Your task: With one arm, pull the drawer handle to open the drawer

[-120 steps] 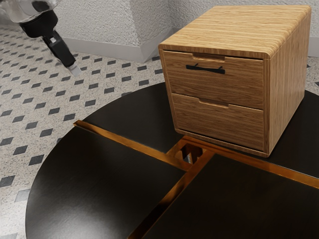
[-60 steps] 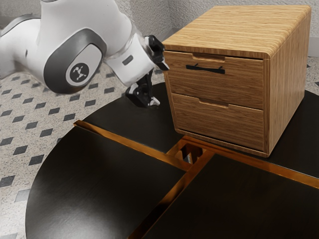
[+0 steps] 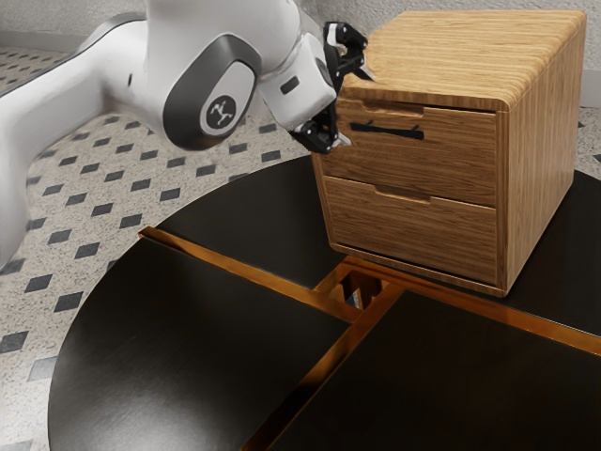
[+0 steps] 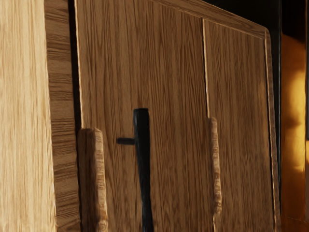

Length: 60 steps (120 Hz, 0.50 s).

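While the arm [image 3: 207,89] reaches in from the exterior view's left, its gripper [image 3: 338,94] hangs at the near upper corner of the cabinet [image 3: 470,56], just off the front face. The fingers [image 3: 328,137] are spread wide, one above the other, with nothing between them.

Just to the exterior view's right of the gripper, and a touch lower than its middle, lies the handle [image 3: 387,131]. It is a thin black bar whose long axis runs level across the top drawer [image 3: 451,164]. Its near end is close to the lower finger, but I judge the two are not yet touching.

That drawer sits shut, flush with the front of the cabinet, which stands on the dark table [image 3: 188,357]. In the wrist view the handle [image 4: 142,159] runs straight ahead of the hand, standing a little proud of the wood on a short post.

The fingers' spread lies across the bar, so the coming move is likely a short slide along the front until the bar is between them.
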### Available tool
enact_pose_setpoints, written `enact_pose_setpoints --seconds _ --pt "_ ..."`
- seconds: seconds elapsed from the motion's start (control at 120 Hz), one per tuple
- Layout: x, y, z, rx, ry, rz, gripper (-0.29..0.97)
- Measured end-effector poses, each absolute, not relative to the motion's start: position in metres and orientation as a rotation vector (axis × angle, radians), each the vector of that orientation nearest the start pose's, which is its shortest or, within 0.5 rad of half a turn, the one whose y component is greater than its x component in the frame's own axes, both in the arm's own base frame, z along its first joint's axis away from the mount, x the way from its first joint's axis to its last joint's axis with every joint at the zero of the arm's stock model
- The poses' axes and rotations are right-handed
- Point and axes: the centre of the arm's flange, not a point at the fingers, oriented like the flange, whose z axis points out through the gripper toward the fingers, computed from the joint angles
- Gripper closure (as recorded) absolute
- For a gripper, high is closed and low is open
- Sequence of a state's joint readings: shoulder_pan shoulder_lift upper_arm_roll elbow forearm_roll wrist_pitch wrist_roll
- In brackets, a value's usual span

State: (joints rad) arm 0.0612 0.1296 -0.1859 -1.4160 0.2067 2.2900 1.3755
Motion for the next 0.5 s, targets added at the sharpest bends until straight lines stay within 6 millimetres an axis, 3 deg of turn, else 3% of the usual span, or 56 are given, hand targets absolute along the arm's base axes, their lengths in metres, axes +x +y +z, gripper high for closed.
enact_pose_setpoints --seconds 0.208,0.375,0.5 --pt "0.641 -0.072 0.696 -1.735 1.841 -0.525 0.02" --pt "0.667 -0.081 0.682 -1.713 1.896 -0.491 0.02" --pt "0.680 -0.082 0.657 -1.716 1.938 -0.449 0.02"
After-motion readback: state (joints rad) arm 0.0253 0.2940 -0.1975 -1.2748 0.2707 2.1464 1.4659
